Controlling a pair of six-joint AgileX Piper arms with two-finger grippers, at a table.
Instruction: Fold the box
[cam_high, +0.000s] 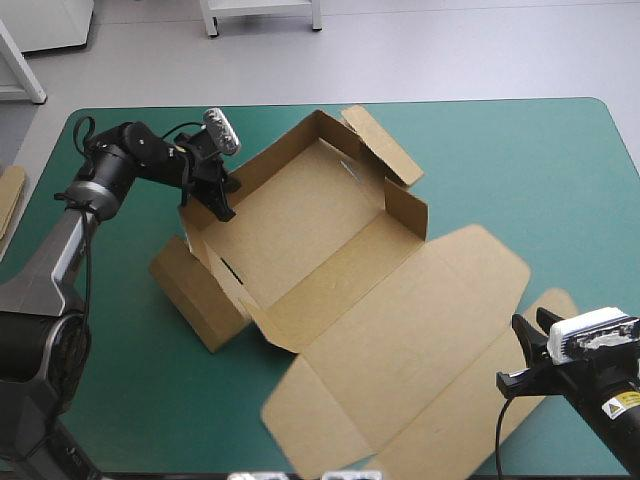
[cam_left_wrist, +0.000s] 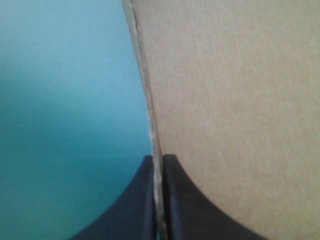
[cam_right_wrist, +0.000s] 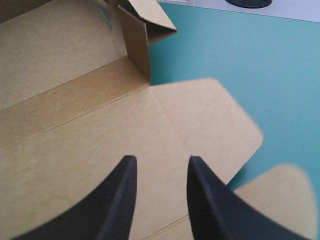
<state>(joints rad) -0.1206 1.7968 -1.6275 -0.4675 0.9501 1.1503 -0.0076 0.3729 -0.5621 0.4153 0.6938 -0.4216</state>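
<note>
Wall-raising step — at upper left the left gripper (cam_high: 226, 208) clamps a wall of the box (cam_high: 330, 240), the right gripper (cam_high: 510, 350) hangs spread at lower right — next, likely turning and tipping up the box by that wall.

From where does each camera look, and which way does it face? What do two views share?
High view: above and behind the robot, facing forward and down at the box on the teal-green cover; left arm and right arm show.
Left wrist view: along the left gripper, shut on the box's raised wall; its fingers show.
Right wrist view: along the open right gripper, toward the flat lid; its fingers show.
Shared: high and right wrist views both show the lid.
</note>
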